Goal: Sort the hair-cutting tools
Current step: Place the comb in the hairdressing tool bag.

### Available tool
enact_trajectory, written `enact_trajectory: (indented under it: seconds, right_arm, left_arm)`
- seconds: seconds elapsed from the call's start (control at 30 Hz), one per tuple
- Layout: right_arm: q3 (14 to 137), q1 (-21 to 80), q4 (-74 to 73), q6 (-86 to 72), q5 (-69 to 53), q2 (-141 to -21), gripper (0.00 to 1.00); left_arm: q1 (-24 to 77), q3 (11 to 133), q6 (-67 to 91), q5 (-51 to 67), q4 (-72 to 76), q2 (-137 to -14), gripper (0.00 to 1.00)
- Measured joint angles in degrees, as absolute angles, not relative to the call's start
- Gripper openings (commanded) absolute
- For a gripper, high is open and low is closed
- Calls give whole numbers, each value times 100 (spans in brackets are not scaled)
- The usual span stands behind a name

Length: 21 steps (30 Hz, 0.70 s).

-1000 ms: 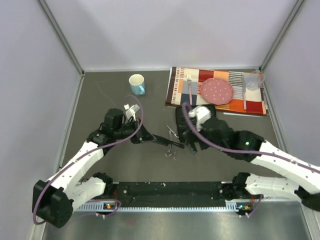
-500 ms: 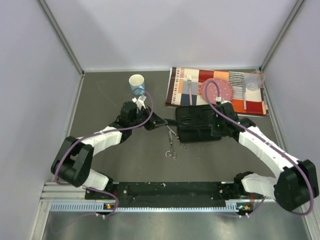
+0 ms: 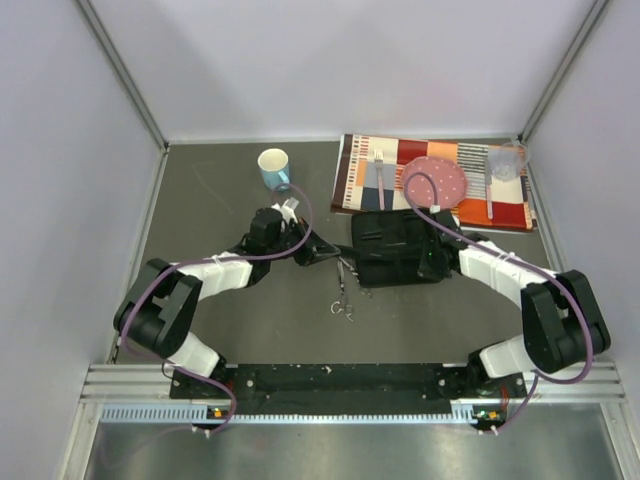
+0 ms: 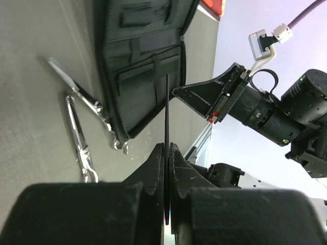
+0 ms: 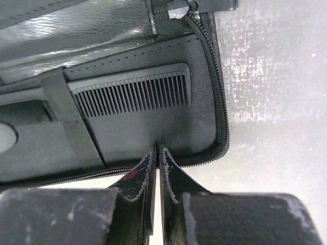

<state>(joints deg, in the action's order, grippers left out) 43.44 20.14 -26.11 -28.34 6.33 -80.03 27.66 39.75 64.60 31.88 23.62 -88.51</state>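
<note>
The black case [image 3: 385, 245] lies open at mid-table. My left gripper [image 3: 304, 250] is shut on a thin black comb [image 4: 167, 107], seen edge-on, whose tip reaches the case's [image 4: 138, 66] near edge. Two silver scissors [image 3: 345, 268] [image 3: 343, 306] lie on the table left of the case, both also in the left wrist view [image 4: 82, 97] [image 4: 79, 138]. My right gripper [image 3: 428, 258] sits on the case's right part. In its wrist view it [image 5: 158, 149] is shut, pinching the lining just inside the zip. A flat black comb [image 5: 133, 94] is tucked under a strap there.
A striped placemat [image 3: 350, 185] at the back right carries a pink-handled fork [image 3: 380, 180], a pink plate [image 3: 434, 181], a clear glass [image 3: 505, 162] and another utensil [image 3: 489, 195]. A white and blue cup [image 3: 274, 167] stands behind the left arm.
The right arm swung from mid-table to the case's right side and its jaws closed there. The left gripper carried the comb back and right, up to the case's edge.
</note>
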Motion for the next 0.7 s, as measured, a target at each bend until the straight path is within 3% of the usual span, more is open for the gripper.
enact_trajectory:
  seconds: [0.7]
  right_arm:
    - [4237, 1970, -2480, -3216, 639, -8228, 0]
  left_arm:
    - [3085, 3876, 6217, 3214, 2252, -9445, 0]
